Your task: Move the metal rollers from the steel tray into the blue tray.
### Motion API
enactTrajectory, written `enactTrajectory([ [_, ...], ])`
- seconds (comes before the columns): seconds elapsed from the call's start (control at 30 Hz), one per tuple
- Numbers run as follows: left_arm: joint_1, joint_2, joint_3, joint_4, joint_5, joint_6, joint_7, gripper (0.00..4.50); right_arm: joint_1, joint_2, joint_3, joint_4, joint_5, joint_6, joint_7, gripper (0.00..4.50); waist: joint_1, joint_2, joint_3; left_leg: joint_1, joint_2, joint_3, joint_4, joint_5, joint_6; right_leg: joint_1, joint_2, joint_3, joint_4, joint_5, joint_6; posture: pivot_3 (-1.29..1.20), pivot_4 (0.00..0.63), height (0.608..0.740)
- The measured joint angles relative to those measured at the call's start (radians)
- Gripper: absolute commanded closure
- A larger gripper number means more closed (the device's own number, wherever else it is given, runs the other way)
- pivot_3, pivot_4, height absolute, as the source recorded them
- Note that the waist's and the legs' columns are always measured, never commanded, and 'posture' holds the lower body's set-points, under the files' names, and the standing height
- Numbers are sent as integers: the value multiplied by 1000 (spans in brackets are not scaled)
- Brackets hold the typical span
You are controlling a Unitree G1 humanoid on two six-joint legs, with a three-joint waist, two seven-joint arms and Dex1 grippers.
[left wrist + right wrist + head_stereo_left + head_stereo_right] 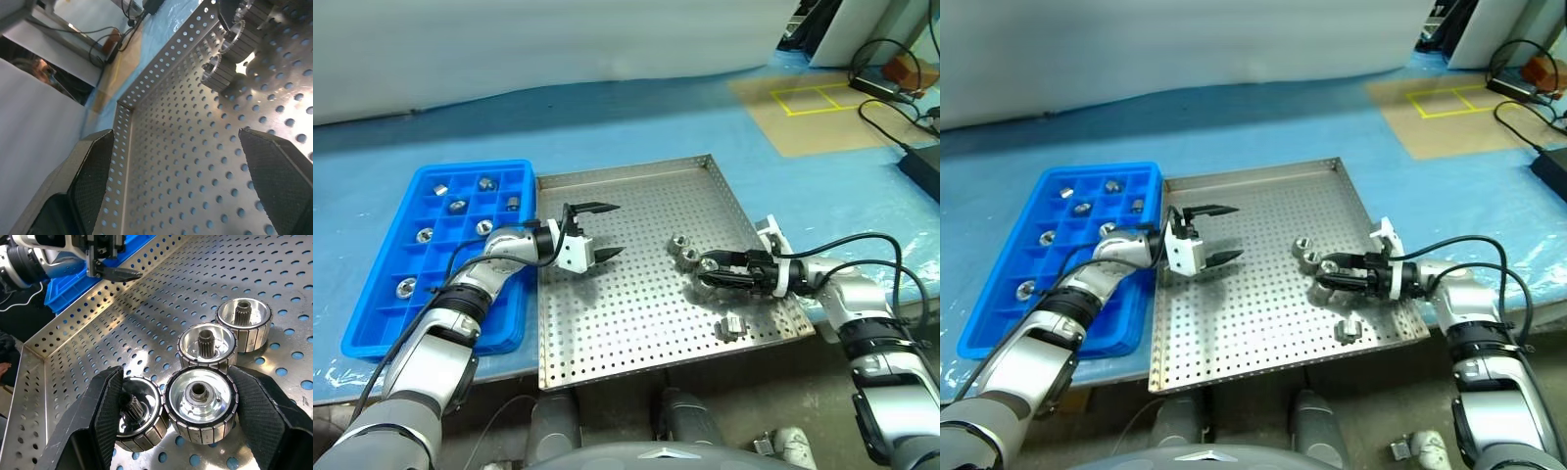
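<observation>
The steel tray lies in the middle, with the blue tray along its left side. Several metal rollers sit in the blue tray's compartments. My left gripper hovers open and empty over the steel tray's left part, pointing right. A cluster of rollers lies at the tray's right. There my right gripper is partly closed, its fingers squeezing two rollers between them. One more roller lies alone near the front right corner.
Blue sheeting covers the table. Black cables and a dark box lie at the far right. A tan mat with yellow tape is behind the steel tray. A person shows far off in the left wrist view.
</observation>
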Motion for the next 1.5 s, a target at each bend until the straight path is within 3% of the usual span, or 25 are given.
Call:
enactTrajectory([
  [0.2,-11,-16,-25,31,48,-25,62,401,-107,50,6,198,-72,-142,46,1450,-9,0,0,1,2,0,0,5,4,-1,0,-2,4,0,-7,-200,150,740],
  [0.37,-10,-15,-33,33,51,-27,84,401,-140,51,6,155,-80,-51,44,1450,-8,0,0,0,1,0,-1,7,5,-2,0,-1,4,1,-8,-197,150,740],
  [0.47,-8,-13,-37,34,52,-27,92,401,-147,46,3,-4,-60,74,-1,1450,-8,0,0,-1,1,0,-2,8,3,-3,0,-1,4,3,-4,-198,150,740],
  [0.67,-5,-11,-43,36,56,-27,107,401,-184,150,-5,-627,106,585,-350,1450,-4,0,0,1,1,-1,-13,13,-5,-6,3,0,1,3,-4,-205,150,740],
  [0.9,-7,-6,-44,53,81,-26,139,401,-231,190,-10,-820,248,862,-546,1450,21,-1,1,0,-2,0,-14,11,-9,-5,0,1,-1,4,-2,-209,150,740],
  [1.33,-18,7,-39,70,87,-9,191,401,-184,158,-29,-843,298,881,-613,1450,11,-1,1,1,-2,-1,-17,12,-11,-6,1,1,-1,5,-1,-197,150,740],
  [1.5,-32,6,-4,67,-2,-3,179,401,-129,109,-12,-843,292,842,-590,1450,14,-1,1,1,-2,-1,-16,12,-11,-6,1,1,-1,5,-1,-193,150,740],
])
